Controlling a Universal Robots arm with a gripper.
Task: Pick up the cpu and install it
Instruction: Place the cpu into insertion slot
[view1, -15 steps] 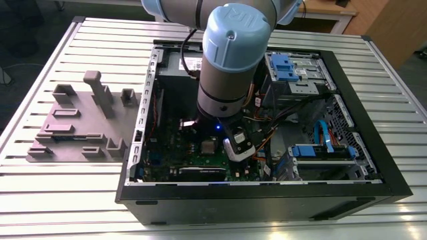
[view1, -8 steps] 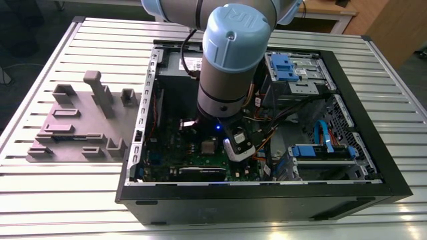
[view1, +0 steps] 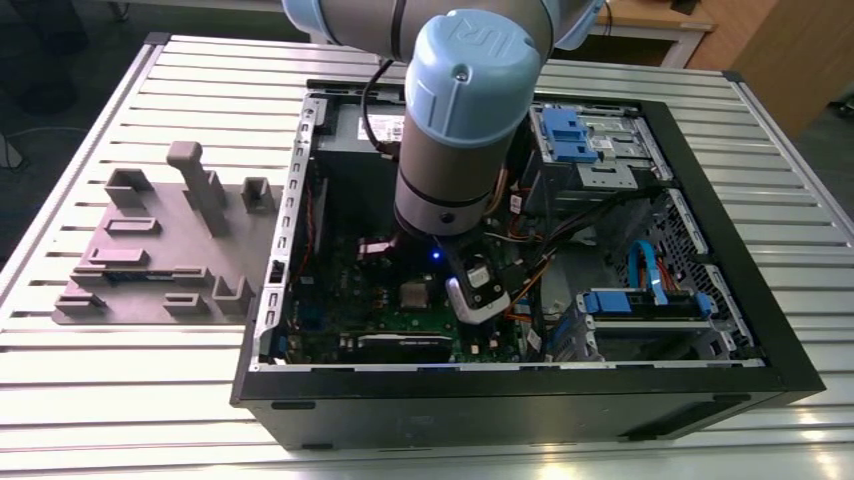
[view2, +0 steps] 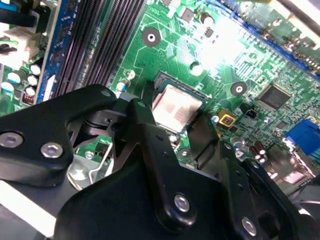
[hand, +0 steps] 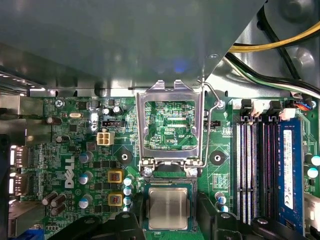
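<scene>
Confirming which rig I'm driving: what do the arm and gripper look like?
The arm is a silver-grey tube with pale blue joint caps, one bearing a raised logo; a black cable runs beside it. A blue light glows at its wrist. The gripper is black, with jointed links and silver screws.

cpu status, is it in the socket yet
End effector open, straddling the cpu. Cpu lying flat in the socket. Retention frame hinged open, nothing lying on the cpu.
</scene>
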